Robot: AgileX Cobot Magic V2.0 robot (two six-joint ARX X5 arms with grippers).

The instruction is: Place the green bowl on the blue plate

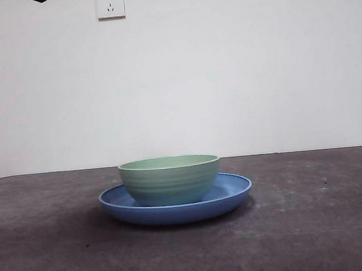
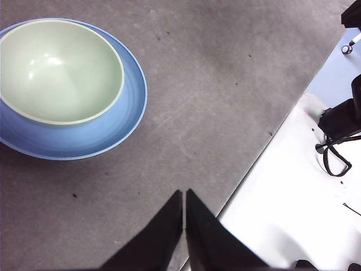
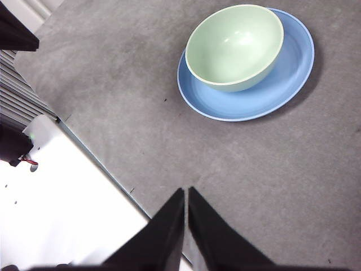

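Bowl [image 1: 170,181] sits upright on the blue plate [image 1: 231,198] — rigid, glossy, likely slippery, so I'd pinch its rim — while both grippers [image 2: 184,195] [image 3: 186,193] wait pressed together, well apart.

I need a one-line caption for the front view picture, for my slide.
Pale mint-green ridged bowl standing upright on the wide glossy blue plate on a dark grey table, both grippers away.

Green bowl [image 2: 59,70] on blue plate [image 2: 127,121]
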